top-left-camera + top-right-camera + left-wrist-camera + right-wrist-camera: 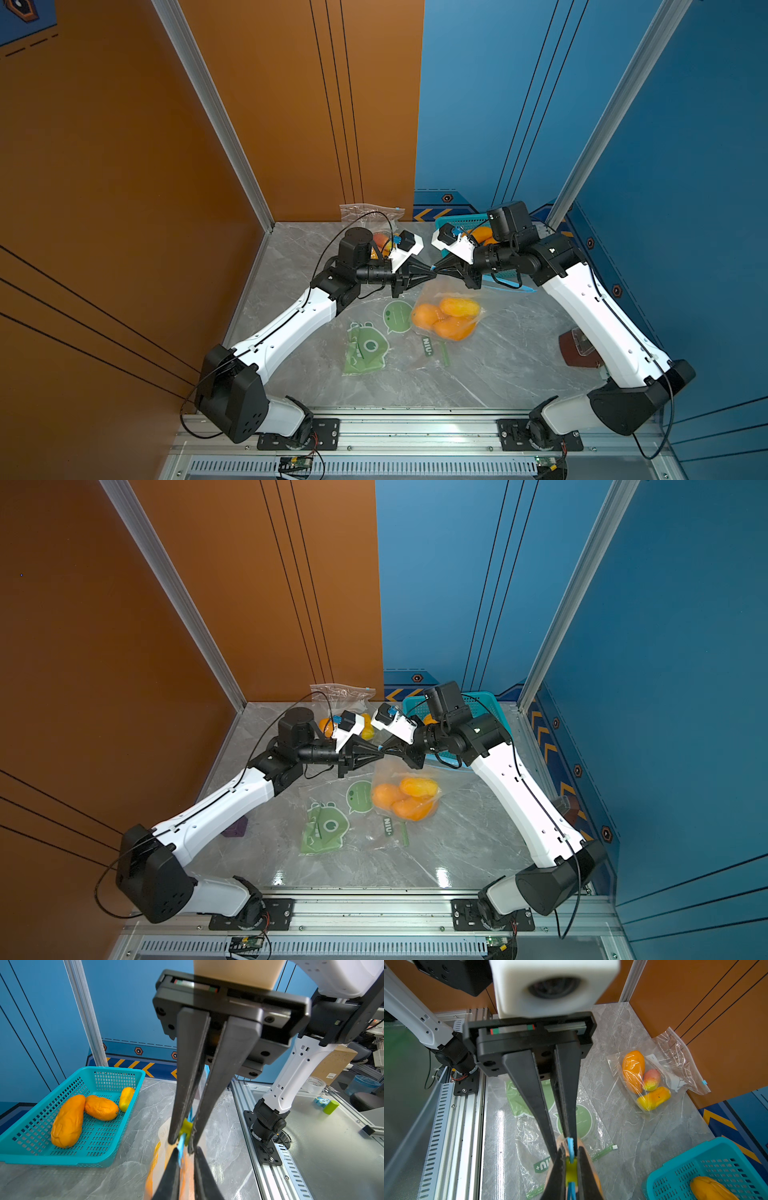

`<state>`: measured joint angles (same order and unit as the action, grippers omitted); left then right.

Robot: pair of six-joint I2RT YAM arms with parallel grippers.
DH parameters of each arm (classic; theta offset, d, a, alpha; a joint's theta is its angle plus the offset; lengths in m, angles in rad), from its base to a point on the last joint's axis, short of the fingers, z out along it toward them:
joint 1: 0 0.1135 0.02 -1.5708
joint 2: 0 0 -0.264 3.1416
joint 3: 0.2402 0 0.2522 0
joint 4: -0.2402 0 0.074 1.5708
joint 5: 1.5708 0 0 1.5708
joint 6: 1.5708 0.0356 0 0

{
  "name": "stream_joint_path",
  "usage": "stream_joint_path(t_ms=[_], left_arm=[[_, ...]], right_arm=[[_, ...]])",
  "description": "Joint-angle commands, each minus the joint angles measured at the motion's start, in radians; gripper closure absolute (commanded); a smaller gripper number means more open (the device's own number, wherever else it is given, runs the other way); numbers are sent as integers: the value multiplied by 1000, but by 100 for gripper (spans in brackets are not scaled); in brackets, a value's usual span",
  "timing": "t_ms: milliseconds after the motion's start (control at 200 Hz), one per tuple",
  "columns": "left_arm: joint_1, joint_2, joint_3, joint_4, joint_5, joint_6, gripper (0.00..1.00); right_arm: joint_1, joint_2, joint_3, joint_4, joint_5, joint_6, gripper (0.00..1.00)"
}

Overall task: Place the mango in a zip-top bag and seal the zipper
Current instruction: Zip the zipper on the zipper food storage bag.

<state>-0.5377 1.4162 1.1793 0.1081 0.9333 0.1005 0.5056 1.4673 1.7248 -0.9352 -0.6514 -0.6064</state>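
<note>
A clear zip-top bag [451, 291] holds three orange mangoes [451, 318] [405, 798]. Its top edge is raised between my two grippers, which meet tip to tip. My right gripper [571, 1153] [439, 268] is shut on the yellow-green zipper slider [571, 1169] [185, 1129]. My left gripper [187, 1150] [429, 272] straddles the blue zipper strip [181, 1147] [570, 1146] right beside the slider. Its fingers stand a narrow gap apart, and the strip lies against one finger.
A teal basket [116, 1069] [708, 1159] with loose mangoes [67, 1121] stands at the back right. A second clear bag of mangoes [645, 1080] leans on the back wall. Flat green-printed bags [365, 347] lie in front. A brown object [575, 349] sits by the right arm.
</note>
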Motion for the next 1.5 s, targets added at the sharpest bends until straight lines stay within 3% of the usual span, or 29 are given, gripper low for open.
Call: stream_joint_path(t_ms=[0,50,115,596,1116,1496], left_arm=[[15,-3,7,5,18,9,87],[16,-2,10,5,21,8,88],[15,2,17,5,24,8,100],[24,-24,4,5,-218,-32,100],[68,-48,-42,35,-194,-79,100],[121,-102,-105,67,-265,-98,100]], right_arm=[[9,7,8,-31,-31,-10,96],[10,7,9,-31,-35,-11,96],[11,8,9,-33,-38,-12,96],[1,-21,-7,-63,39,-38,95],[-39,-50,-54,-50,80,-47,89],[-58,-82,-91,-48,148,-41,89]])
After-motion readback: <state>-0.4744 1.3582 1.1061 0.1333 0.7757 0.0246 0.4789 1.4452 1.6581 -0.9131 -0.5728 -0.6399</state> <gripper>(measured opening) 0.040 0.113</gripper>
